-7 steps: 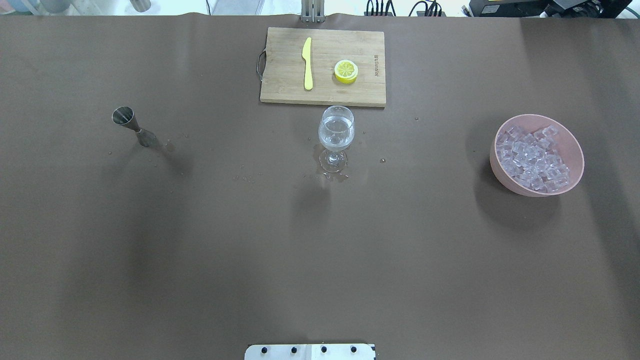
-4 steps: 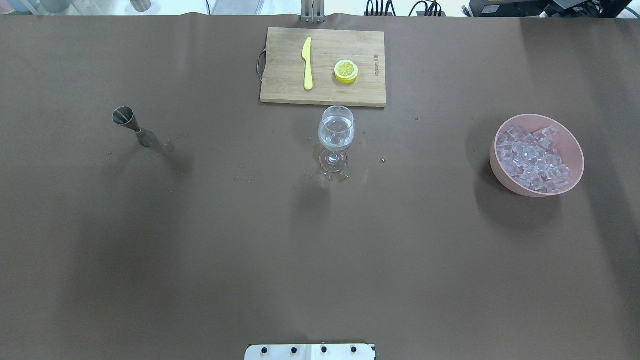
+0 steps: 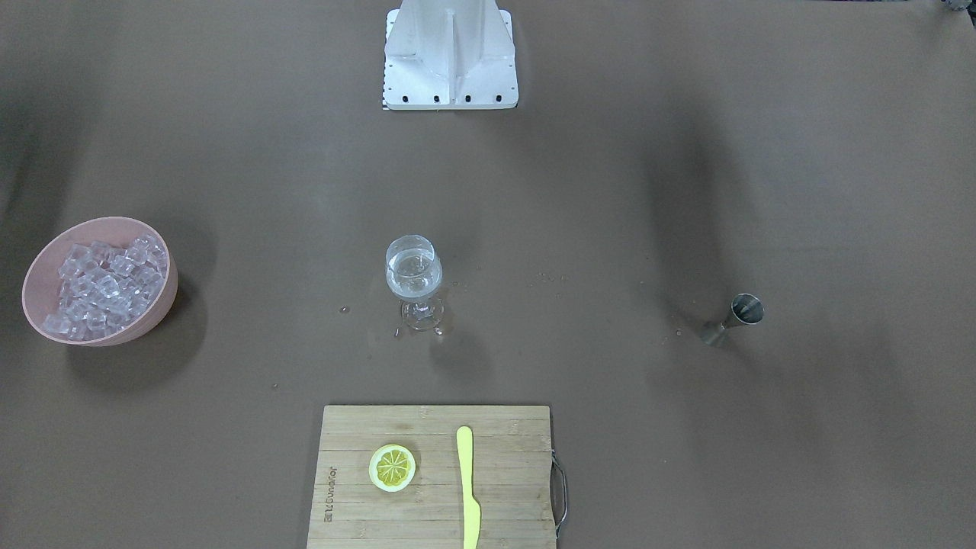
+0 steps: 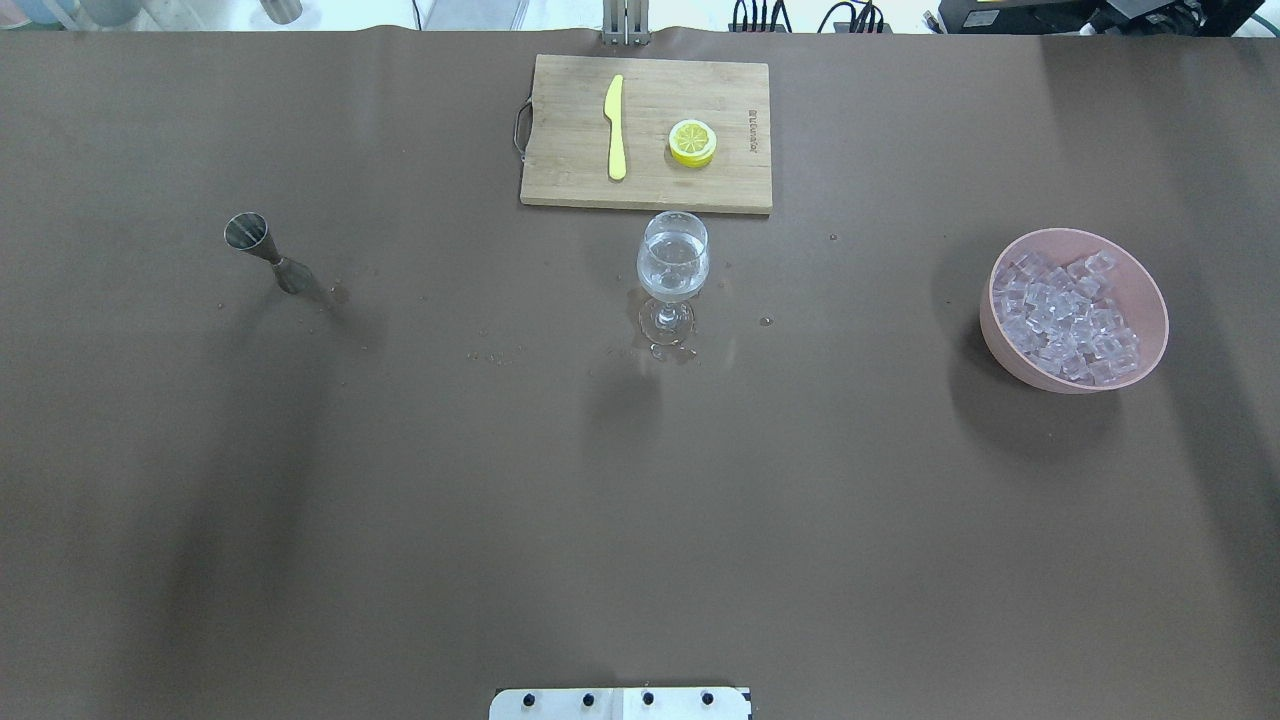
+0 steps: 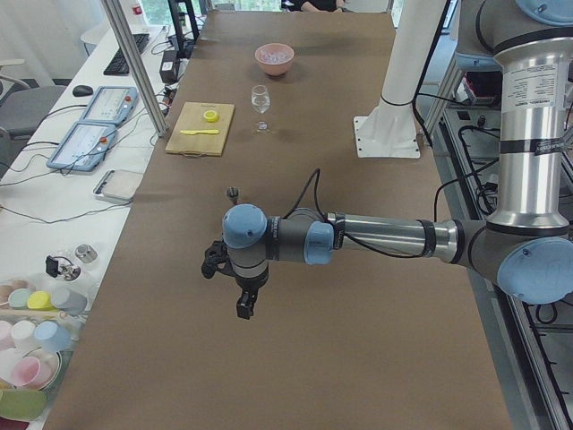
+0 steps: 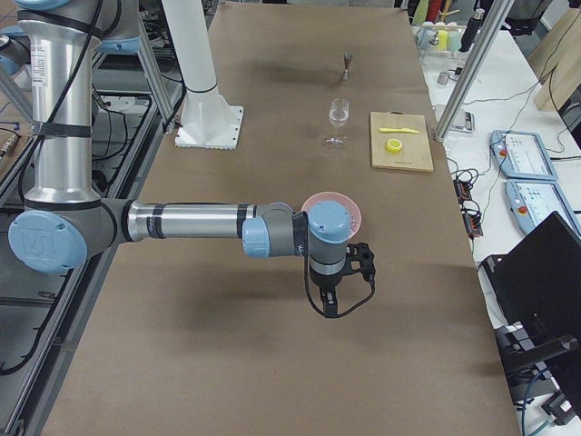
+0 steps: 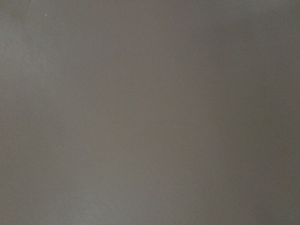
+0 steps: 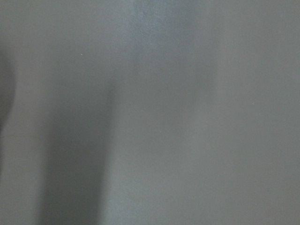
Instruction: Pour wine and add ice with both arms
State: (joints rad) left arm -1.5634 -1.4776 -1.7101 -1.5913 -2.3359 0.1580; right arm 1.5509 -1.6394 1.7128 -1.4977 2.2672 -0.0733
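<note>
A wine glass (image 4: 672, 262) stands at the table's middle and holds clear wine (image 3: 414, 278); it also shows in the side views (image 5: 260, 97) (image 6: 339, 113). A pink bowl (image 4: 1008, 358) full of ice (image 4: 1065, 315) sits at the right. A steel jigger (image 4: 265, 252) stands at the left. Both arms are outside the overhead and front views. The left gripper (image 5: 243, 307) hangs over bare table short of the jigger (image 5: 233, 192). The right gripper (image 6: 329, 304) hangs just short of the bowl (image 6: 352, 211). I cannot tell whether either is open. Both wrist views show only table.
A wooden cutting board (image 4: 570, 130) with a yellow knife (image 4: 615, 125) and a lemon slice (image 4: 692, 142) lies behind the glass. Water drops (image 4: 662, 350) lie around the glass foot. The white stand's base (image 3: 450, 53) sits at the robot's edge.
No object on the table has moved. The arms' shadows on the table have drifted slightly.
</note>
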